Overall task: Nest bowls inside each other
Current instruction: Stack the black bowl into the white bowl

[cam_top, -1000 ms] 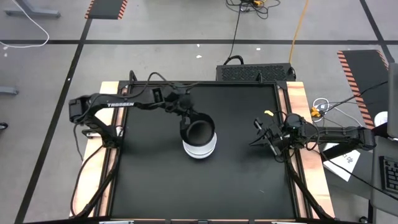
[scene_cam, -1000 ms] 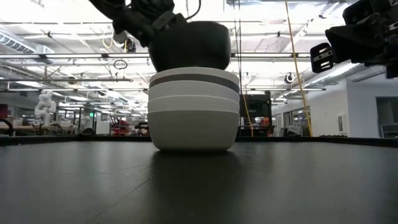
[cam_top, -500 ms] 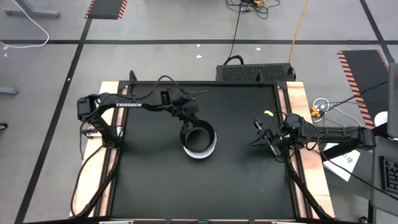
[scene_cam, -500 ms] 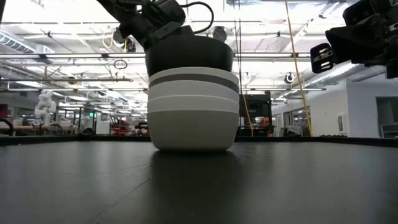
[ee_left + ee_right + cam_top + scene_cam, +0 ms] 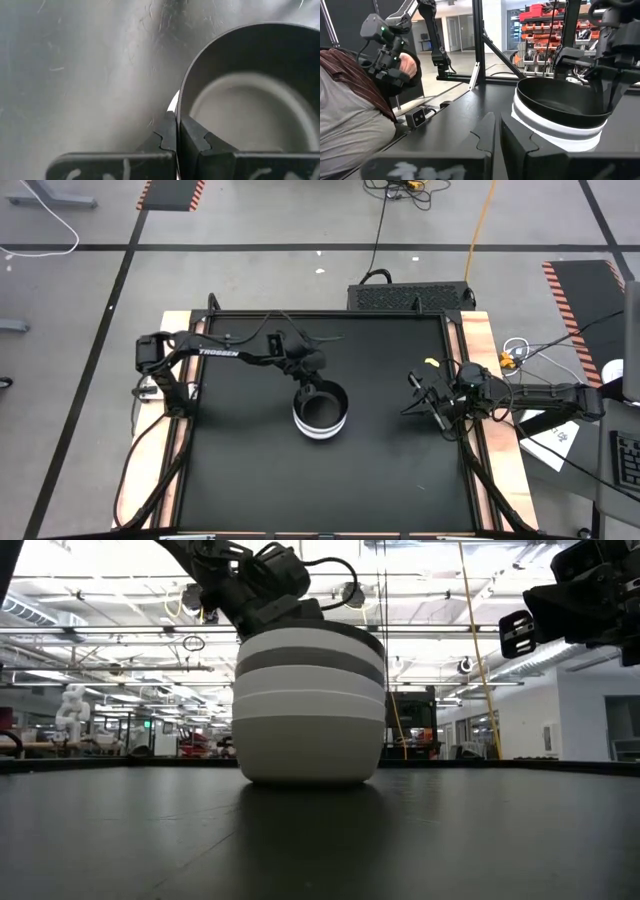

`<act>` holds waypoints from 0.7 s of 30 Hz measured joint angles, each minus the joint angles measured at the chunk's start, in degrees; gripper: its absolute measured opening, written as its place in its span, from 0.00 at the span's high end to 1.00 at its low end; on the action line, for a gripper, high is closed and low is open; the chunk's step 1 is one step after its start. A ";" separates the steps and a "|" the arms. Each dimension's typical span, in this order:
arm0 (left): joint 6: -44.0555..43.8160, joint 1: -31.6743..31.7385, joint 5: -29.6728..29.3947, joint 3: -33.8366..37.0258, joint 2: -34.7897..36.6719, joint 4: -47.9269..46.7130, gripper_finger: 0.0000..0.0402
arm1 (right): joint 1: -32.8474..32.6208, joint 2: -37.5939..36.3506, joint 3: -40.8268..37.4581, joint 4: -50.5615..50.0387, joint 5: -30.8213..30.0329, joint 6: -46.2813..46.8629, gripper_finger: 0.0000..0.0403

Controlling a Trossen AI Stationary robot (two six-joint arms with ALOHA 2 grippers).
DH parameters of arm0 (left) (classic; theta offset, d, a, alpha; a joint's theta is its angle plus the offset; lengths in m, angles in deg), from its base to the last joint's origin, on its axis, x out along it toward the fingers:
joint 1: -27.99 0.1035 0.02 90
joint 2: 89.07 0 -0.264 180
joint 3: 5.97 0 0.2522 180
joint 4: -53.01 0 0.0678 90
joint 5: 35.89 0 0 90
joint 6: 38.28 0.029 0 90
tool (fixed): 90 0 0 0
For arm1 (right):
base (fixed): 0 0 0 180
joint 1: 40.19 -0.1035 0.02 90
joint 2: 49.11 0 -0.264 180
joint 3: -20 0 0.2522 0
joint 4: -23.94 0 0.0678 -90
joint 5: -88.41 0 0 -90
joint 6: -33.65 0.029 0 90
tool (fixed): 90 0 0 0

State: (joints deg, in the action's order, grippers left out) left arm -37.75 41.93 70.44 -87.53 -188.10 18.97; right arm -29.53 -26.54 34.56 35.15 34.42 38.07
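Last step of nesting: black bowl (image 5: 321, 408) seated in the stack of bowls (image 5: 308, 720) mid-surface (image 5: 250, 470), left claw (image 5: 305, 386) pinched shut on its rim; right claw (image 5: 424, 394) idle, closed, at surface's right edge; next, release, lift clear.

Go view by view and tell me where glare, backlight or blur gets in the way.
Low view: bright ceiling lights backlight the stack of bowls. Left wrist view: glare streaks the table; the left gripper, shut on the black bowl, is blurred. Right wrist view: the right gripper is out of focus.
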 joint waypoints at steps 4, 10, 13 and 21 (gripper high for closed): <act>-0.54 -0.88 -0.65 -0.11 -1.35 1.44 1.00 | 0.00 0.00 0.01 -0.01 0.00 0.00 0.96; -0.83 -2.64 -4.22 0.01 -0.38 2.30 1.00 | 0.00 0.00 0.01 -0.01 0.00 0.02 0.96; -0.04 -4.81 -8.35 0.05 0.90 1.38 1.00 | 0.00 0.00 0.01 -0.02 0.00 0.02 0.96; -1.24 -9.69 -12.62 0.05 1.72 -0.37 1.00 | 0.00 0.00 0.01 -0.21 0.00 -0.09 0.96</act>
State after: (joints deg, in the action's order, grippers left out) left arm -38.99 32.24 57.82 -87.48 -186.39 18.61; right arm -29.53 -26.54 34.57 34.94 34.42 37.98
